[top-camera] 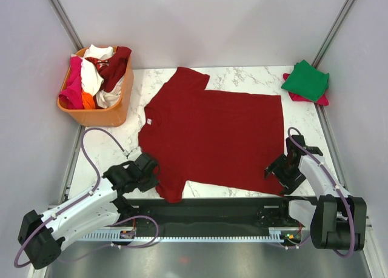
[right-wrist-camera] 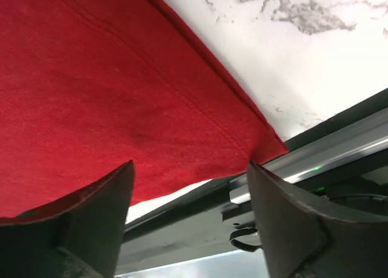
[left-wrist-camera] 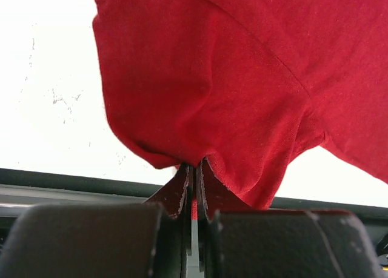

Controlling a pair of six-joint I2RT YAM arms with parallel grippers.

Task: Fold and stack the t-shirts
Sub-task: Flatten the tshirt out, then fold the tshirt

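Dark red t-shirt (top-camera: 212, 139) lies spread flat on my white marble table (top-camera: 254, 78), pale walls (top-camera: 200, 23) all around. My left claw (left-wrist-camera: 194, 169) is clenched on its near sleeve by the front edge. My right claw (right-wrist-camera: 191, 169) is spread wide at the near hem corner, gripping nothing. A pink-red shirt (top-camera: 293, 96) hides mostly under the folded green shirt (top-camera: 306, 79) in the far right corner. The orange basket (top-camera: 112, 115) at far left holds a messy pile of shirts (top-camera: 94, 78): pink, white, dark red, orange.
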